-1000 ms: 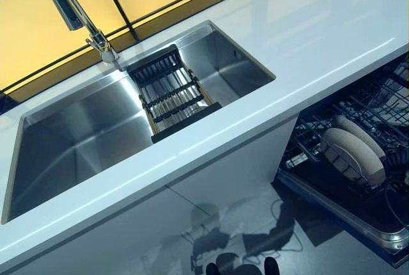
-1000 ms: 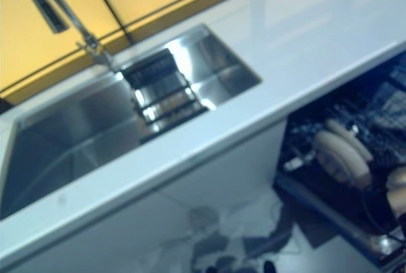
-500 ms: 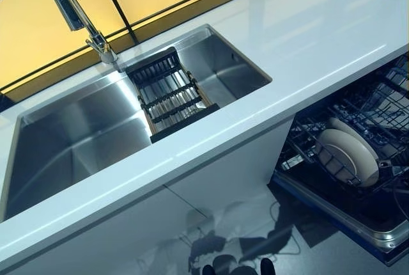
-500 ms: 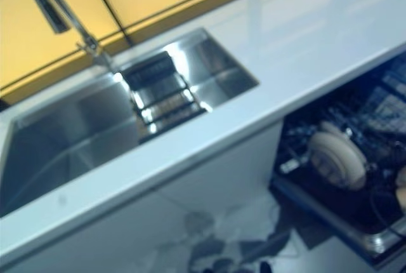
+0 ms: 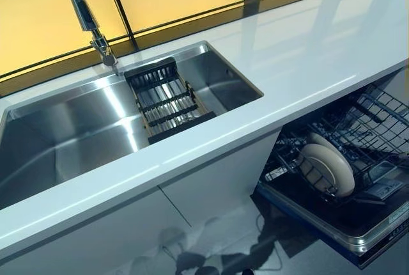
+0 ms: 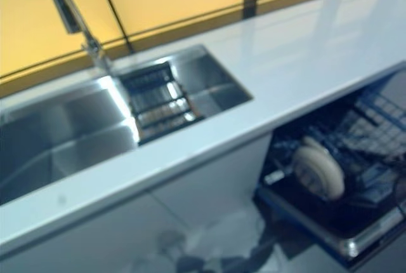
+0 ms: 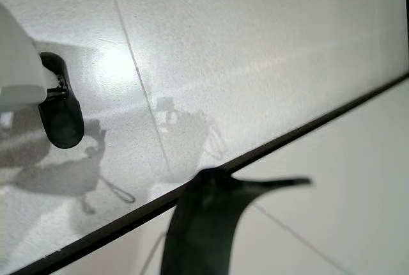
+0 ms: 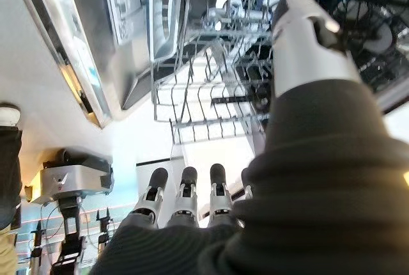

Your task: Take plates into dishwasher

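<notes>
- Left eye view: we are looking down on the white bench [image 5: 300,51], with the steel sink [image 5: 77,131] set into it and a dark slatted rack [image 5: 167,101] lying across the basin under the tap [image 5: 86,19]. Below the bench edge, the dishwasher's lower rack [image 5: 358,153] is standing pulled out, and the cream plates [image 5: 327,169] are standing on edge between its tines. No hand is showing here.
- Right eye view: we are seeing the plates [image 6: 319,171] again, upright in the rack, faces turned toward the sink side, their flat axis running roughly along the bench line. No plate is showing in the sink or on the bench.
- Left wrist view: we are seeing pale floor, and part of the left hand, its fingers spread open.
- Right wrist view: the right hand [image 8: 192,198] is hanging empty, fingers [image 8: 184,188] straight and side by side, thumb [image 8: 307,38] out toward the wire basket [image 8: 211,96].
- We are judging the plates stiff, glazed, slippery and breakable, fairly heavy; pinching the upper rim between thumb and fingers looks safest.
</notes>
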